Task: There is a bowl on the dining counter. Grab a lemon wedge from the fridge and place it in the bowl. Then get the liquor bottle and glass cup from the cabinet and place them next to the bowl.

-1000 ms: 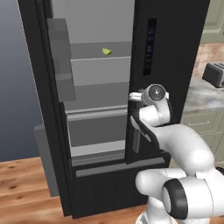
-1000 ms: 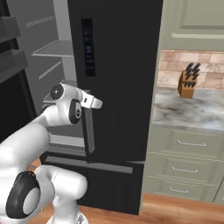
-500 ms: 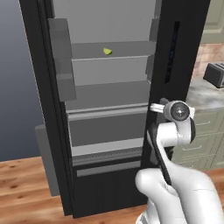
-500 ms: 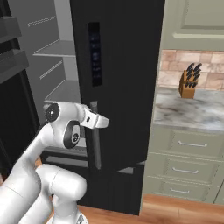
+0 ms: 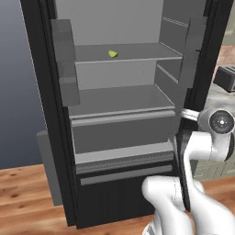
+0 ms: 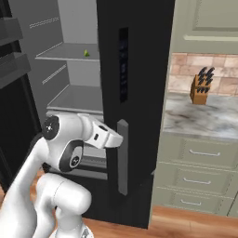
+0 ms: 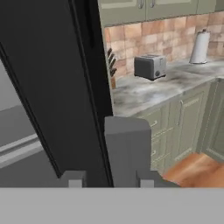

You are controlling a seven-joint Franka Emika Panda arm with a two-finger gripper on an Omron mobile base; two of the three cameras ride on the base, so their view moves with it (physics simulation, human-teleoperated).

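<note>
While the fridge (image 5: 124, 114) stands open, the gripper (image 7: 107, 180) is at its right door's grey handle (image 6: 122, 155); the lemon wedge (image 5: 112, 53) lies on the upper shelf (image 5: 137, 53), well apart.

A glossy white arm (image 6: 60, 153) of rounded segments, with dark grey joint rings and caps.

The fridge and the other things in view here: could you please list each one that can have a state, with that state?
fridge: both doors swung open, interior lit and bare but for one item.
lemon wedge: lying on the upper shelf, untouched.
fridge door handle: grey bar standing between the fingers.
gripper: at the handle; grip cannot be judged.
bottom drawer: closed.
base cabinet drawers: closed.
</note>
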